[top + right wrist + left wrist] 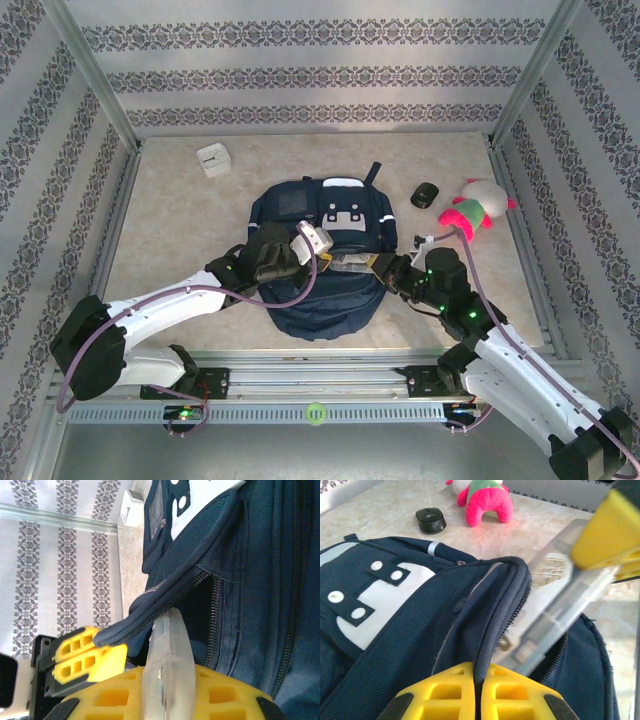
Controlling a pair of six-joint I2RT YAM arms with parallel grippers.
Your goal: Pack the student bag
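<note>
The student bag lies flat mid-table, navy with a grey-white patch. My left gripper is shut on the zipper edge of the bag's opening and holds that flap up; from above it sits at the bag's left middle. A clear flat plastic case is pinched in my right gripper, which is shut on it. The case's far end pokes into the open zipper mouth. From above, the right gripper is at the bag's right side.
A black puck-like object and a pink, green and white plush toy lie right of the bag. A white box sits at the back left. Patterned walls and metal rails enclose the table.
</note>
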